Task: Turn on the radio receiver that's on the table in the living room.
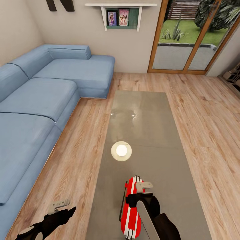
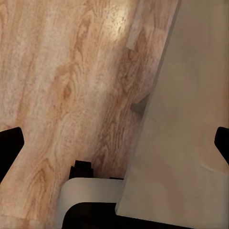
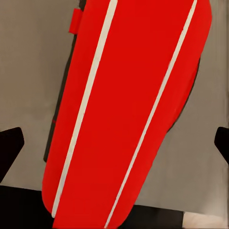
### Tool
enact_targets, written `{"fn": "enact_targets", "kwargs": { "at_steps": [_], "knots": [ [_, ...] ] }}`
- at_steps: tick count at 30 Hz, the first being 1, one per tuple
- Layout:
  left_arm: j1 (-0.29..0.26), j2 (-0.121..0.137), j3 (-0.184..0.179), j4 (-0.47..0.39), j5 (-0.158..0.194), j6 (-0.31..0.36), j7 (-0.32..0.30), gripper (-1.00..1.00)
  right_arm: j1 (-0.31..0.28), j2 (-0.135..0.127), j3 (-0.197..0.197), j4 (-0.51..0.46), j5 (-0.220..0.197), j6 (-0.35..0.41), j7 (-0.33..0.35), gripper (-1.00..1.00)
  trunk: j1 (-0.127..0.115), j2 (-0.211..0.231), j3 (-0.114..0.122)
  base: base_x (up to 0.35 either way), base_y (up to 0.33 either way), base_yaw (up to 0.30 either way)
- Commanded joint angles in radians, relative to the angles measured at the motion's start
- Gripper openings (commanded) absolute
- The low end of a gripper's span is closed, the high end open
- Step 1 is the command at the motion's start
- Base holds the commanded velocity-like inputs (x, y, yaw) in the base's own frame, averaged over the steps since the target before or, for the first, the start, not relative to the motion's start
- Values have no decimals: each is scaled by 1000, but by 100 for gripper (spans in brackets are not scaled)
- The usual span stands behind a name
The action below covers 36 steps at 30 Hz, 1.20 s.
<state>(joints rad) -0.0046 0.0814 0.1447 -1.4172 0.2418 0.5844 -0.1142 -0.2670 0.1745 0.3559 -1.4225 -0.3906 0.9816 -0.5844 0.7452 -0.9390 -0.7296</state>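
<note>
The red radio receiver (image 1: pixel 131 208) stands on its edge near the front end of the long glossy grey table (image 1: pixel 143 126), its white-striped narrow edge facing up. My right gripper (image 1: pixel 142 186) hovers just above the radio's far end. In the right wrist view the striped red radio receiver (image 3: pixel 129 109) lies right below the open right gripper (image 3: pixel 114 145), whose dark fingertips (image 3: pixel 9 150) stand far apart at the frame's sides. My left gripper (image 1: pixel 62 204) hangs open over the wood floor, left of the table; the left gripper (image 2: pixel 114 143) has nothing between its fingers.
A round white lamp reflection (image 1: pixel 121 150) shines on the table top beyond the radio. A blue sectional sofa (image 1: pixel 40 100) runs along the left. Glass doors (image 1: pixel 190 36) stand at the far right, a wall shelf (image 1: pixel 121 15) at the back. Wood floor (image 1: pixel 206 126) surrounds the table.
</note>
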Motion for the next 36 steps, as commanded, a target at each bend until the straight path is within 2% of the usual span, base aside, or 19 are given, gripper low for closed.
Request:
{"fn": "enact_targets", "kwargs": {
  "at_steps": [1, 18, 30, 36],
  "knots": [
    [0, 0, 0, 0, 0, 0, 0, 100, 0, 0, 0, 0, 0, 0, -4, 100, 0, 0, 0, 0, 0, 0],
    [0, 0, 0, 0, 1, 0, 0, 100, -1, 0, 11, 3, -2, 3, -62, 100, 0, 0, 0, 0, 0, 0],
    [0, 0, 0, 0, 1, 0, 0, 100, -2, 0, 14, 8, -6, 3, -70, 100, 0, 0, 0, 0, 0, 0],
    [0, 0, 0, 0, 1, 0, 0, 100, -6, 0, 15, 53, -8, -6, -69, 100, 0, 0, 0, 0, 0, 0]
  ]
}}
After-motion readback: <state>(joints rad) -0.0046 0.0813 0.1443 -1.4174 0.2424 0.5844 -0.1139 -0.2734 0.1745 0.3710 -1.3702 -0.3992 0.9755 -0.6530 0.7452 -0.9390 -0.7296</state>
